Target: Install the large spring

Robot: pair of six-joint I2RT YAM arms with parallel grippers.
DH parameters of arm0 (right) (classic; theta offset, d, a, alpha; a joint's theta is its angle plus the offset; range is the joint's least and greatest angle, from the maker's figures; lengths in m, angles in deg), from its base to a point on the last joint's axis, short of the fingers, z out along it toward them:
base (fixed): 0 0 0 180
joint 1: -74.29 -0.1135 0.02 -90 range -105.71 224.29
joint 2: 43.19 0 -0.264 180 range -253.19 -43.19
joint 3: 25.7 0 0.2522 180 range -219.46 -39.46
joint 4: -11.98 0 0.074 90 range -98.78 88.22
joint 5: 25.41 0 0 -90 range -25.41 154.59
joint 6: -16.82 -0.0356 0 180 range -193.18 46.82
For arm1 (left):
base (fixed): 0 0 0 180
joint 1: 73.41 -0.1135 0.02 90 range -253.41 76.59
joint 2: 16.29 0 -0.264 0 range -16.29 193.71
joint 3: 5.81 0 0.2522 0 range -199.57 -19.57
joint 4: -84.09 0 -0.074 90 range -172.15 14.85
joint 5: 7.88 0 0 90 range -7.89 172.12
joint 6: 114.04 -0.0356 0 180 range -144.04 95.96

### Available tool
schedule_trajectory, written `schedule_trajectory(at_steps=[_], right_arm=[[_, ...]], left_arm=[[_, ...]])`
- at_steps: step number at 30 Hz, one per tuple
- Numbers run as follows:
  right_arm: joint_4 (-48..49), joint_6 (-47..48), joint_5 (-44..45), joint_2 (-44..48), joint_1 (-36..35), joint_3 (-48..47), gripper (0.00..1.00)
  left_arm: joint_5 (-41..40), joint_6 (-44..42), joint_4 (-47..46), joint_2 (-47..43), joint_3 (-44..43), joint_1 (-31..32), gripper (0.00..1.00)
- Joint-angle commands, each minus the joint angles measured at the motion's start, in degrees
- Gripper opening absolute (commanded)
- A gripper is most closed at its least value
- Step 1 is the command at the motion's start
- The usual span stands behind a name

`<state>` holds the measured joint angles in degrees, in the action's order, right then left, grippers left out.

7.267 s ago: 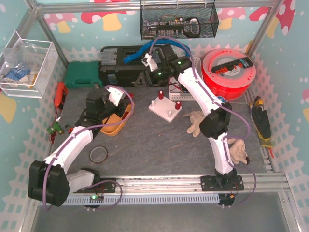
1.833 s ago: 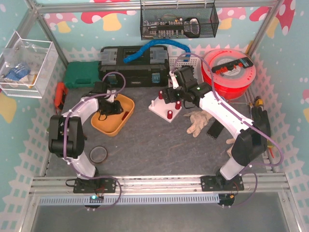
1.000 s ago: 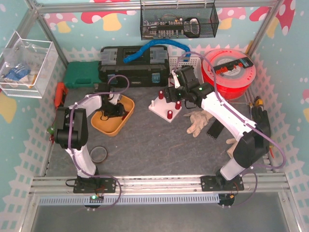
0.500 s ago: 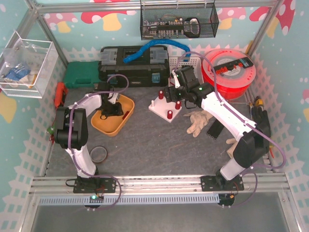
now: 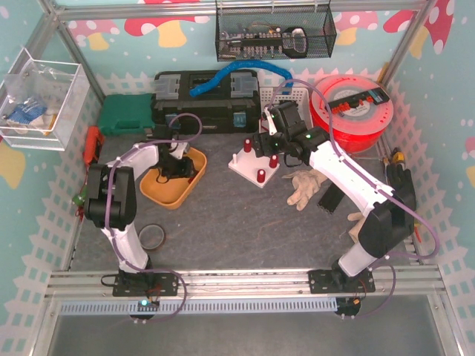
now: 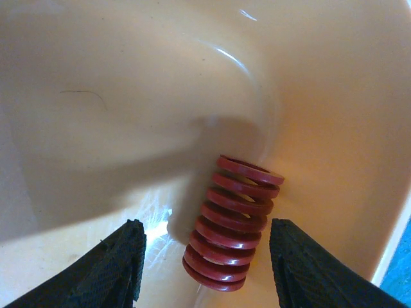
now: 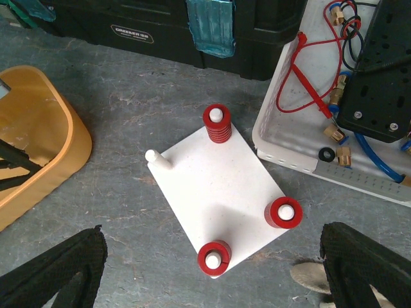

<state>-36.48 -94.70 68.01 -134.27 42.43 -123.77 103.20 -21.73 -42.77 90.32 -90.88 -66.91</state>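
Left fingers (image 6: 112, 273) are standing apart, one on each side of the large spring (image 6: 232, 231), and as far as we are seeing neither is touching it. The red coil is lying tilted inside the orange bowl (image 6: 128, 77), tucked against its curved wall. Right fingers (image 7: 61, 269) are also hanging wide apart with nothing between them, above the white plate (image 7: 215, 192) on the grey surface (image 7: 122, 122). Three of the plate's pegs are carrying red springs, and the bare peg (image 7: 153, 156) at one corner is waiting. We are judging this to be the pickup step, with the grasp not yet made. Next we are needing to settle lower, centre on the coils and close across them, minding the bowl wall that is crowding one finger. Then we are lifting clear and carrying the spring to the bare peg, turned end-on.
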Motion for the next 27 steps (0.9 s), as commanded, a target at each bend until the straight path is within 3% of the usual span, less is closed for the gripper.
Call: schedule_trajectory(at_steps=[1,17,27], right_arm=[[-0.4,-0.1,0.5,0.6,0.3,-1.4,0.9],[-0.3,0.4,0.9,1.0,0.3,-1.1,0.9],[-0.4,0.4,1.1,1.2,0.3,-1.0,0.9]], left_arm=[[1.9,-2.0,1.0,-0.2,-0.6,0.0,0.56],[-6.7,-3.2,1.9,3.1,-1.2,0.1,0.56],[1.7,-4.4,2.0,3.8,-2.3,0.4,0.61]])
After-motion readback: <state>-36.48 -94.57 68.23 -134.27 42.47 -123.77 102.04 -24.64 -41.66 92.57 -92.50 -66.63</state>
